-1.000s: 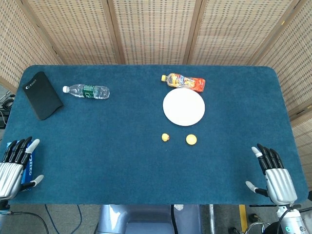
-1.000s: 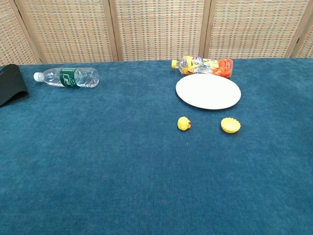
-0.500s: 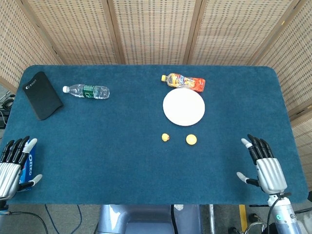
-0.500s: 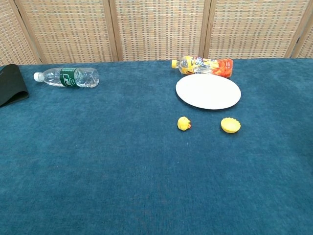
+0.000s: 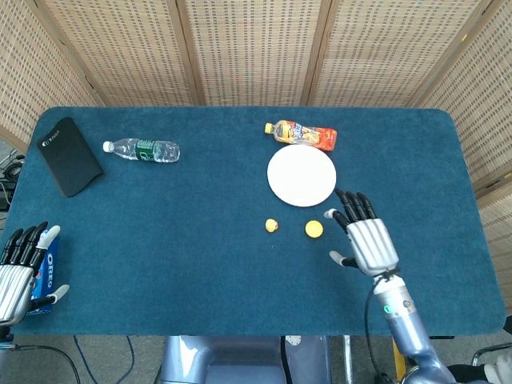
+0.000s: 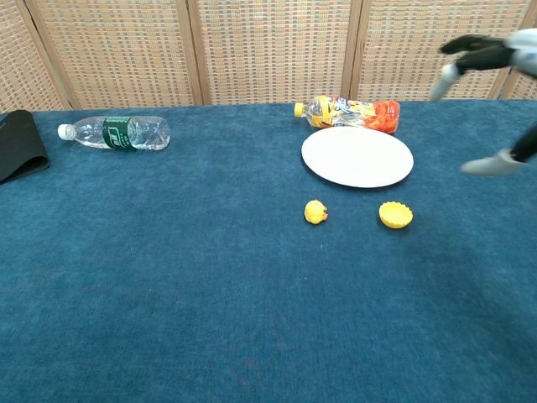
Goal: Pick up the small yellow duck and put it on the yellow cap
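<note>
Right hand (image 5: 370, 240) has travelled since the frame half a second back: then near the table's right front corner, now hovering further in, just right of the yellow cap. Chest view catches only its blurred fingertips at the upper right edge. Left hand looks unmoved.

Small yellow duck (image 5: 272, 226) sits on the blue cloth of the table (image 5: 200, 240), untouched, near the middle. Yellow cap (image 5: 314, 229) lies just to its right, apart from it, a clear gap between the two. Both rest just in front of the white plate (image 5: 302, 176), not touching its rim.

Right hand: palm down, fingers (image 5: 353, 204) spread and pointing toward the plate's right edge, holding nothing. Thumb juts out to the side. The hand is clear of the cloth.

Behind the plate, touching or nearly touching its far rim, an orange drink bottle (image 5: 302, 134) lies on its side.

Further left, a clear water bottle (image 5: 142, 150) with a green label lies on its side, cap pointing left. A black pouch (image 5: 70, 156) lies flat near the far left corner.

Left hand (image 5: 18, 272) rests at the front left edge, fingers spread and empty, beside a blue packet (image 5: 44, 276).
</note>
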Robot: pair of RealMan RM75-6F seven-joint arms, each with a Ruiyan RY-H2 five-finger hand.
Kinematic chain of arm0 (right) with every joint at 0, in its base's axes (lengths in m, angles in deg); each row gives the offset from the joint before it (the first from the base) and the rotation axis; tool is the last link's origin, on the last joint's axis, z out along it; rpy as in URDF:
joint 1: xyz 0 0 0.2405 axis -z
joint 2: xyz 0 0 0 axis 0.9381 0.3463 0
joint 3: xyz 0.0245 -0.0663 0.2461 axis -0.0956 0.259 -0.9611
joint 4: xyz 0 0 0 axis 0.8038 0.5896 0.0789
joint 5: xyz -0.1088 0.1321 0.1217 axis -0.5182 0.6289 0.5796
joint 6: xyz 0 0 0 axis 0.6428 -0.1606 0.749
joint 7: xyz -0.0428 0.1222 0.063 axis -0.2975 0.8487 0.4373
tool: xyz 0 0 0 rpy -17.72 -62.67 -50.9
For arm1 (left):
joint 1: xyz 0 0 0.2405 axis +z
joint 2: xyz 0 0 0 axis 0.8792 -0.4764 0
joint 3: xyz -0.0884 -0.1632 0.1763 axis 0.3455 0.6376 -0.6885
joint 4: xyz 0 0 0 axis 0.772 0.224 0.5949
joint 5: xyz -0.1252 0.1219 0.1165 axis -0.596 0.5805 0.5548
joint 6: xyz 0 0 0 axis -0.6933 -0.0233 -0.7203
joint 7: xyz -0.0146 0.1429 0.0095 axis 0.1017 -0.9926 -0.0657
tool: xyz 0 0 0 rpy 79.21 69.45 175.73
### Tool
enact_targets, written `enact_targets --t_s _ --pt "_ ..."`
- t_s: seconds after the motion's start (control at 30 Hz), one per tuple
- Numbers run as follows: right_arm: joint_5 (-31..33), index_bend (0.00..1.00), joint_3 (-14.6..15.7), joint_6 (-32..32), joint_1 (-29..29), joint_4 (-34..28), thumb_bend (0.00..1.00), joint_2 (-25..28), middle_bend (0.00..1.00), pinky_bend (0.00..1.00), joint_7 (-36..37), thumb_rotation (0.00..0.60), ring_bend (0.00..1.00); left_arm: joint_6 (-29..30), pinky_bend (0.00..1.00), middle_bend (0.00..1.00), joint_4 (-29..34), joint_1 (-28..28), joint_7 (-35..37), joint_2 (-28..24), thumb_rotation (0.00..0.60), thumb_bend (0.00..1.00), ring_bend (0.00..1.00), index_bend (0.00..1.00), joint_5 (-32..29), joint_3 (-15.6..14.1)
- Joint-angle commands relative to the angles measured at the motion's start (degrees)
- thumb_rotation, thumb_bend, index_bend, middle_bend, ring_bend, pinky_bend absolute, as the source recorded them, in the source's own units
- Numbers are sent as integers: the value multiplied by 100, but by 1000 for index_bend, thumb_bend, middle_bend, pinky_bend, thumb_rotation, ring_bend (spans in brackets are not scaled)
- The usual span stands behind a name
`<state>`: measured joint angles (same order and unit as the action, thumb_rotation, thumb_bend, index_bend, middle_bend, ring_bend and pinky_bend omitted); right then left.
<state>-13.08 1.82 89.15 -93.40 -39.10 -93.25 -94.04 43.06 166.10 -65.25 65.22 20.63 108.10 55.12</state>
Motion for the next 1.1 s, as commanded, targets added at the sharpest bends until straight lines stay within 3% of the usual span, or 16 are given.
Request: enact_targets --t_s 0.03,0.23,0.37,0.7,1.1 --pt "856 324 -386 -431 -673 -114 96 -581 0 0 -796 600 0 -32 0 0 -31 -9 35 0 600 124 0 0 -45 18" --pt "2448 350 -865 -438 -1526 317 114 -1453 0 0 -1650 600 0 -100 0 0 -80 -37 62 21 600 125 0 0 -55 6" --pt "2941 403 -901 -396 -1956 799 118 -1830 1 0 -1997 600 0 -147 0 0 -129 -44 137 25 600 126 0 0 -160 40" --pt "3391 436 -739 -547 -2566 1976 153 -2615 9 0 -1950 600 0 -278 0 0 -196 -82 256 31 600 124 0 0 -291 65" --pt "3617 436 -649 -777 -2966 2726 290 -3032 10 0 -1846 600 0 -334 0 0 -289 -90 425 21 600 124 0 0 -396 89"
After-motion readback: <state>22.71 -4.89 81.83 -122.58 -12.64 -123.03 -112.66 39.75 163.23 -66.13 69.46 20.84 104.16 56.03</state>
